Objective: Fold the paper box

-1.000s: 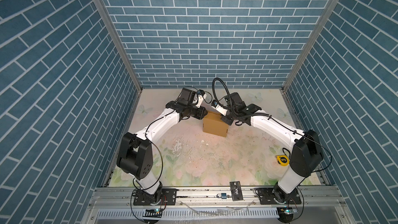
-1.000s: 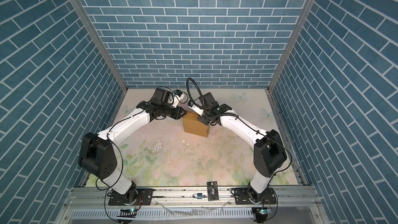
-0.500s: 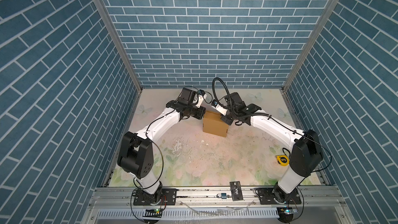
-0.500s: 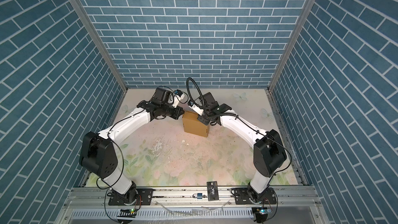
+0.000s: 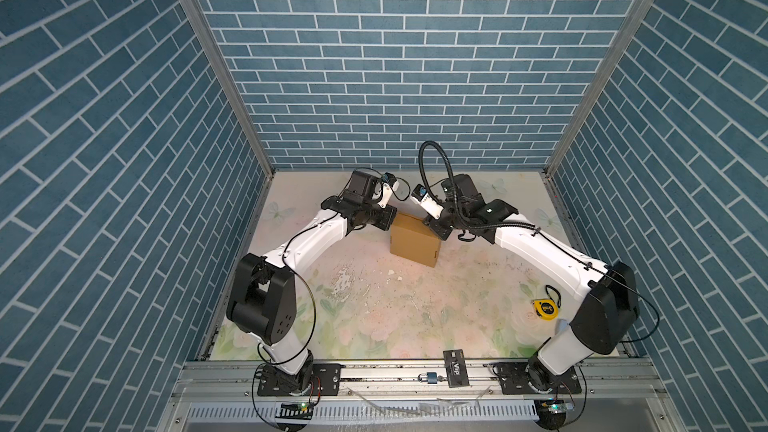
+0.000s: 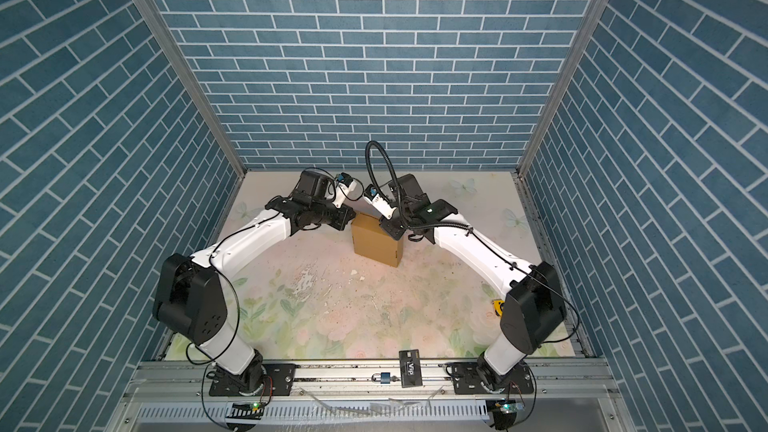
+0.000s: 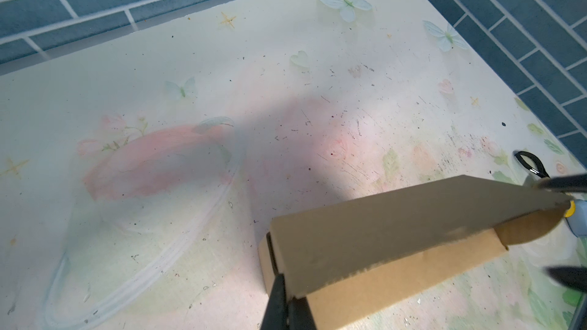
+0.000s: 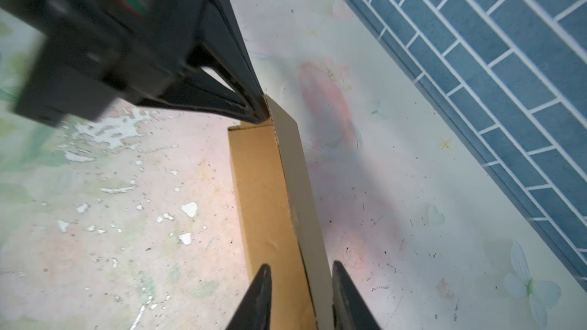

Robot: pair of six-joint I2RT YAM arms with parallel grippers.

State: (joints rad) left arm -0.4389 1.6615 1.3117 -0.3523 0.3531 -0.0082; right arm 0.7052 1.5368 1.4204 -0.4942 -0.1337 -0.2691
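Observation:
The paper box [image 5: 415, 238] [image 6: 376, 241], plain tan cardboard, stands on the flowered table toward the back middle. My left gripper [image 5: 390, 220] [image 6: 351, 218] is at its upper left corner. In the left wrist view the gripper [image 7: 287, 290] is shut, pinching the corner of the box [image 7: 381, 242]. My right gripper [image 5: 434, 228] [image 6: 389, 230] is at the opposite upper corner. In the right wrist view this gripper [image 8: 301, 284] is open, its fingers straddling the top edge of the box [image 8: 263, 192] with a gap on one side.
A yellow tape measure [image 5: 545, 309] lies at the right, near the right arm's base. A black card [image 5: 456, 367] and a padlock [image 5: 428, 377] sit on the front rail. Blue brick walls close in the back and both sides.
The left gripper's jaws have shut on the box corner. The right gripper's jaws have spread apart. The right arm has risen a little; the left arm and the box have stayed almost in place.

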